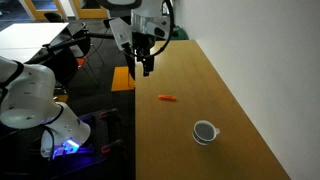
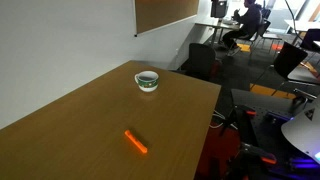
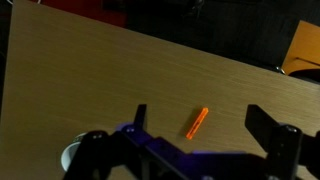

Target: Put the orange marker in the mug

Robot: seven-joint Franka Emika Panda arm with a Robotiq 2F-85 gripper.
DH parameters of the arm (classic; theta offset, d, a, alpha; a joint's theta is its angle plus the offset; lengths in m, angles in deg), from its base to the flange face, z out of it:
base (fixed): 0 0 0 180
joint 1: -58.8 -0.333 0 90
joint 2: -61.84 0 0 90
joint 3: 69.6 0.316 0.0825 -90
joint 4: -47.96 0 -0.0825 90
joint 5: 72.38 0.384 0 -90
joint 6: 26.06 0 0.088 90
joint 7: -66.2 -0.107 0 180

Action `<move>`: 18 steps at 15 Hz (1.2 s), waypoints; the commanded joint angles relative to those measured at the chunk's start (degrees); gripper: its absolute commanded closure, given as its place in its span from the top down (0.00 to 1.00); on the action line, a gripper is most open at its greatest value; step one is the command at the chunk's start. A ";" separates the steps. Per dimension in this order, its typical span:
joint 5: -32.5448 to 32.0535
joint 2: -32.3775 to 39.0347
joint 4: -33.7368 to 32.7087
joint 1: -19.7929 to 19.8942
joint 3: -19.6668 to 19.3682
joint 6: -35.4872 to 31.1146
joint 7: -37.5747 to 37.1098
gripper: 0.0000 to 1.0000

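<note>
In an exterior view [image 1: 147, 66] the arm hangs above the far part of the wooden table [image 1: 240, 120], its jaws pointing down, well clear of the surface and holding nothing. The orange marker [image 1: 167, 98] lies flat on the table at about 5 o'clock from the jaws. The mug [image 1: 205, 131] stands upright at about 4 o'clock from the marker, well apart from it. The robot's white base [image 1: 30, 100] sits off the table's edge.

The exterior view from the opposite end shows the table and, at the right edge, part of the robot's white base. The orange marker [image 2: 136, 142] is close to the camera and the mug [image 2: 147, 80] is at 12 o'clock from it. Here too the mug's dark inside shows plainly.

The wrist view looks straight down. The jaws stand wide apart and empty, and the orange marker [image 3: 198, 122] appears between them on the table [image 3: 120, 70] below, slanted from 1 to 7 o'clock. A sliver of the mug's rim [image 3: 68, 156] shows at 8 o'clock.
</note>
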 commanded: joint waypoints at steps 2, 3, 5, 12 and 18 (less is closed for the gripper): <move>0.24 0.06 -0.12 0.73 0.61 0.15 0.24 1.00; 0.24 0.06 -0.12 0.73 0.61 0.15 0.24 1.00; 0.24 0.06 -0.12 0.73 0.61 0.15 0.24 1.00; 1.33 1.71 1.64 0.87 4.22 -10.02 -11.98 1.00; 2.54 7.00 2.23 0.22 9.53 -16.93 -27.30 1.00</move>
